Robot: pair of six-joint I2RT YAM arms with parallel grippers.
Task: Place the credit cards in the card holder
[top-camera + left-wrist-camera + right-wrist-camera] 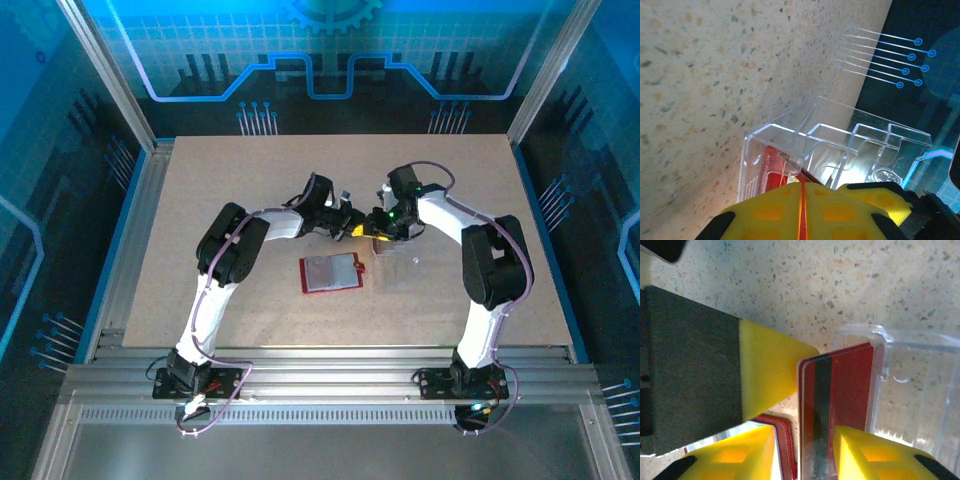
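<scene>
The card holder (332,273), a small red wallet, lies open on the table just in front of both grippers. Its red edge (785,440) shows in the right wrist view. My left gripper (804,186) is shut on the thin edge of a red credit card (771,167) that reaches into a clear plastic case (840,145). In the right wrist view, red credit cards (850,385) with a black stripe stick out of the case (915,390). My right gripper (804,432) stands open astride them, and its left finger is apart from the card. The two grippers (352,228) (380,228) nearly meet.
The clear case (400,268) lies flat to the right of the wallet. Bare speckled tabletop (230,190) stretches all round. Metal frame rails (330,365) border the near edge.
</scene>
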